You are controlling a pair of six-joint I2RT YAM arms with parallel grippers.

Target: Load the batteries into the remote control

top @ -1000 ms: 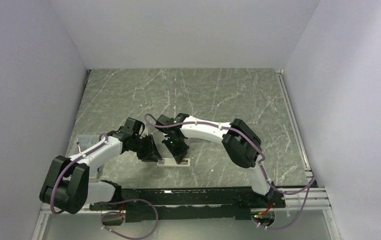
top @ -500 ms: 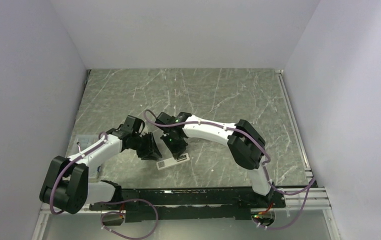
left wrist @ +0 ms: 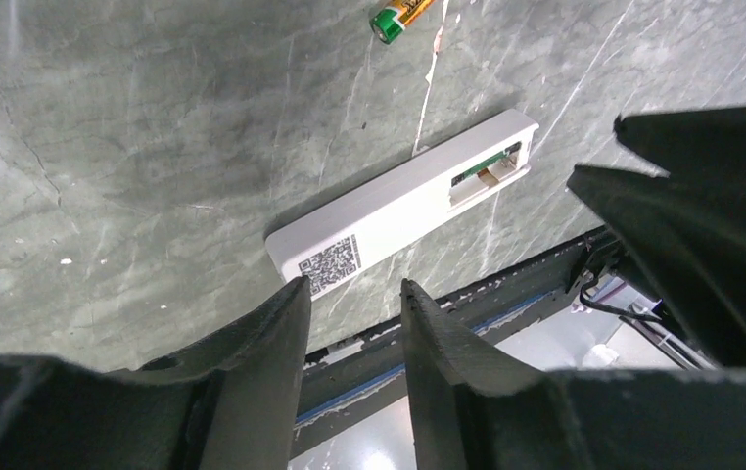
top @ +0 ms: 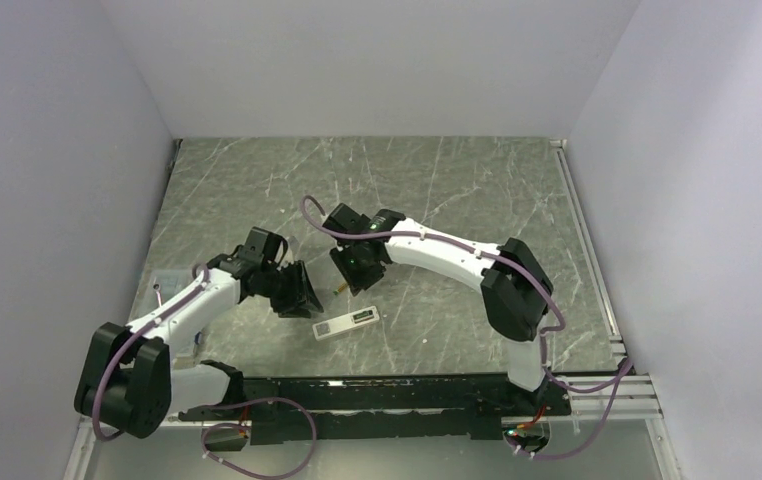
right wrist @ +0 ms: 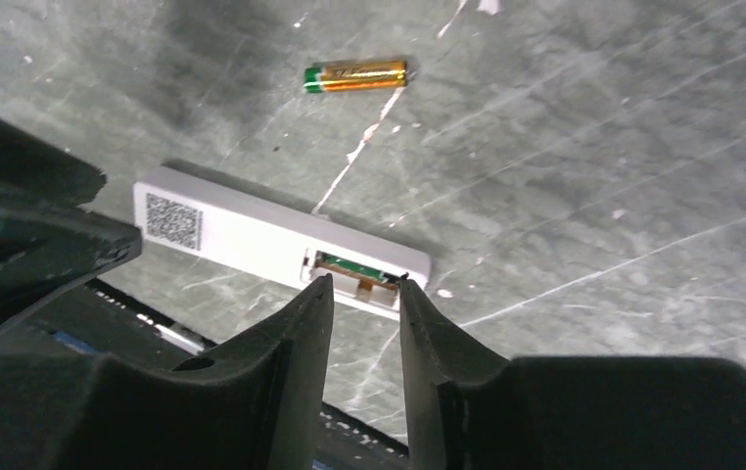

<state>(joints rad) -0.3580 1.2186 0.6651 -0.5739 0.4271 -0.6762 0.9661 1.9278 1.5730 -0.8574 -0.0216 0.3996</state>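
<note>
Grey-green marbled stone makes up the tabletop (top: 457,190), and everything of note lies near its front middle. Furthest left, the left hand (top: 297,290) hangs low and points toward the remote (top: 347,323). In its own camera its two black fingers (left wrist: 276,328) stand a narrow gap apart with nothing between them, so it is released. The fingertips are near the remote's labelled end and not touching it.

The remote is a slim white bar lying flat and slightly slanted on the tabletop, back side up. A QR label (left wrist: 330,262) sits at its left end and an open compartment (right wrist: 354,272) at its right end. Something green and tan shows inside the compartment; whether that is a battery I cannot tell.

One battery (right wrist: 354,75), green at one end and gold along the rest, lies on its side on the bare tabletop. It is just behind the remote and apart from it, and in the top view it lies between the two hands.

To the right, the right hand (top: 352,270) hovers behind the remote. Its fingers (right wrist: 305,323) are likewise parted and empty, released. In its own camera the fingertips frame the compartment end without touching it.
</note>
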